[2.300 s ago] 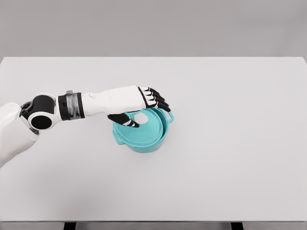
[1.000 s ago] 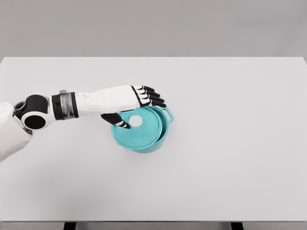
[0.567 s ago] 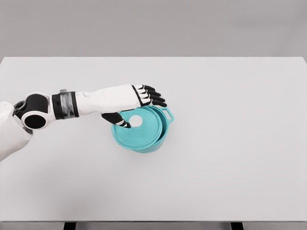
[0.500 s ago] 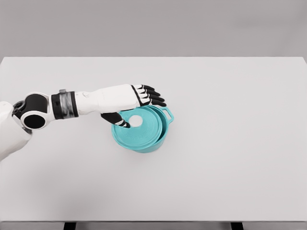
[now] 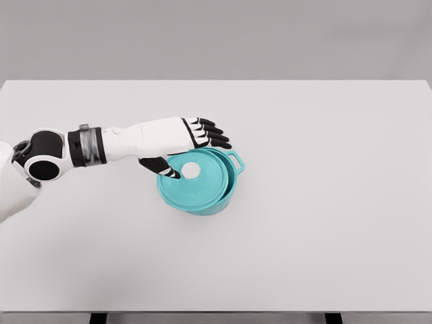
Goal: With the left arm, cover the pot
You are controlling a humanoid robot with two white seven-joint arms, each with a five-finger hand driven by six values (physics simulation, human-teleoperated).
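Beneath the open left hand (image 5: 192, 143), the round teal lid (image 5: 192, 183) sits off-centre on the teal pot (image 5: 230, 177); rigid, probably smooth: grip its white centre knob (image 5: 191, 171)

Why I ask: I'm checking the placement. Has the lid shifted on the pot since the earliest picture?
Yes. The lid has slid toward the picture's left, now overhanging the pot's left rim. The left robot hand is open above it.
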